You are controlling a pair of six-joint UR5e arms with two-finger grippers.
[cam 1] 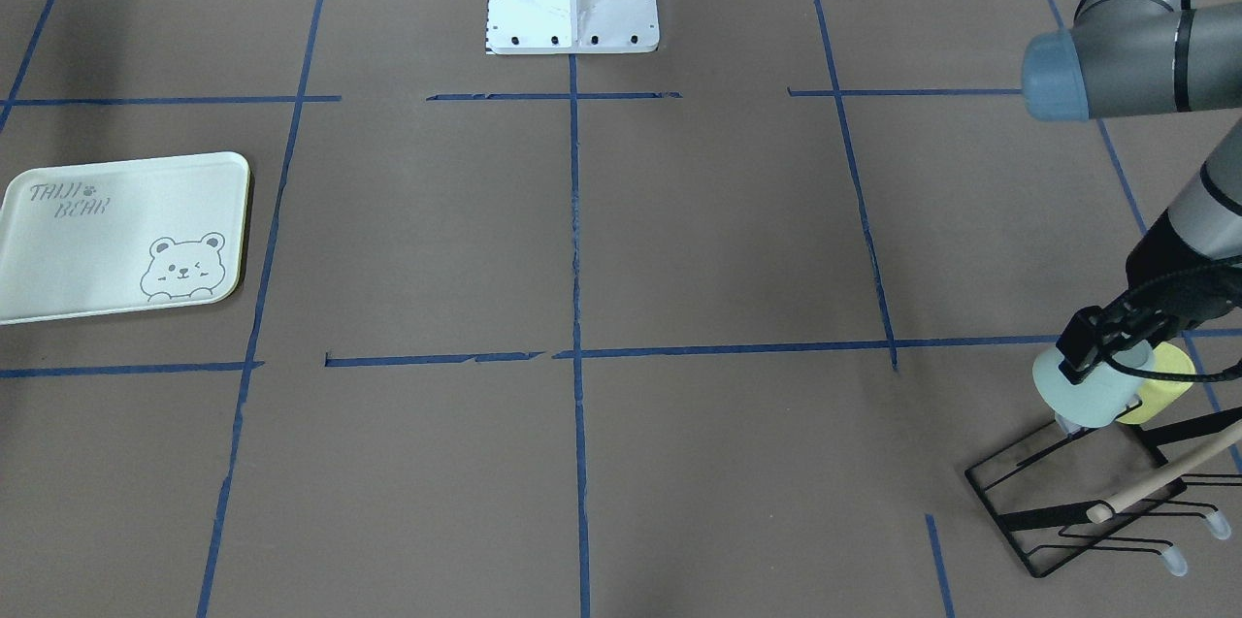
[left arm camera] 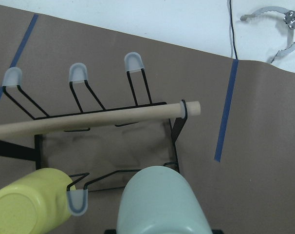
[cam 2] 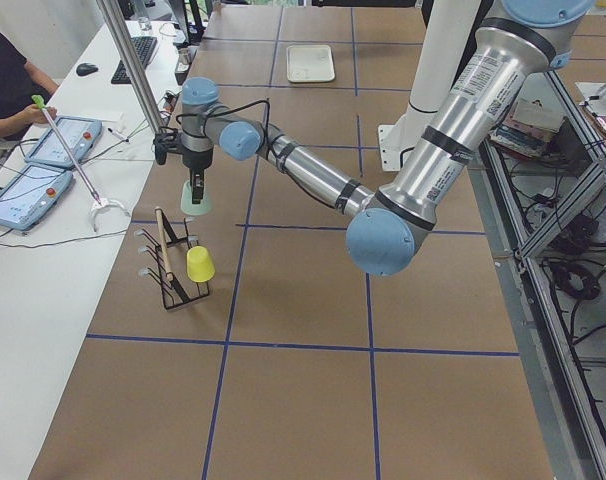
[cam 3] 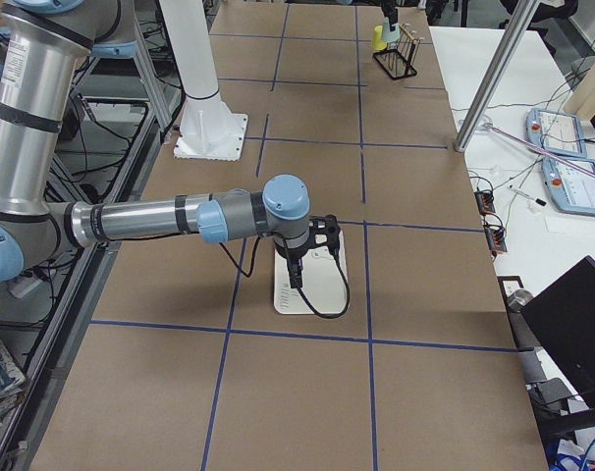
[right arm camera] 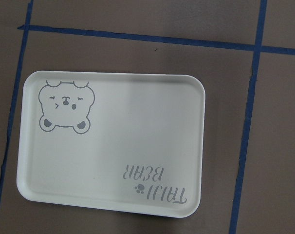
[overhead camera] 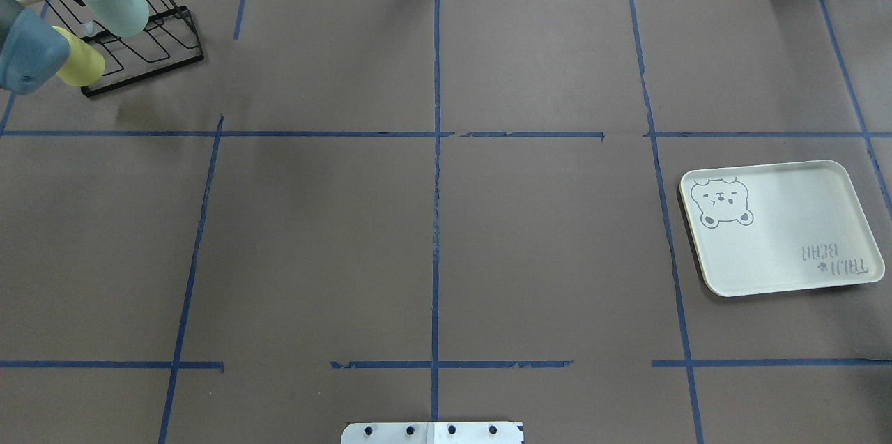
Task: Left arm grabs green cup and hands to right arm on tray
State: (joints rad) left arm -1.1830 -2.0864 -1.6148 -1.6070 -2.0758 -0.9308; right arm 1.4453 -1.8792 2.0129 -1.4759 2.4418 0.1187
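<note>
L gripper (cam 1: 1092, 361) clamped on green cup (cam 1: 1094, 400) over the rack (cam 1: 1067, 511), just beside yellow cup (cam 1: 1162, 385), at counter (overhead camera: 313, 235) corner on robot's L. R gripper (cam 3: 296, 273) hangs over tray (overhead camera: 780, 242), well apart at the other end. Its fingers are apart.

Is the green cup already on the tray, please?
No, the green cup is over at the wire rack, far across the table from the tray, which shows only its printed bear.
</note>
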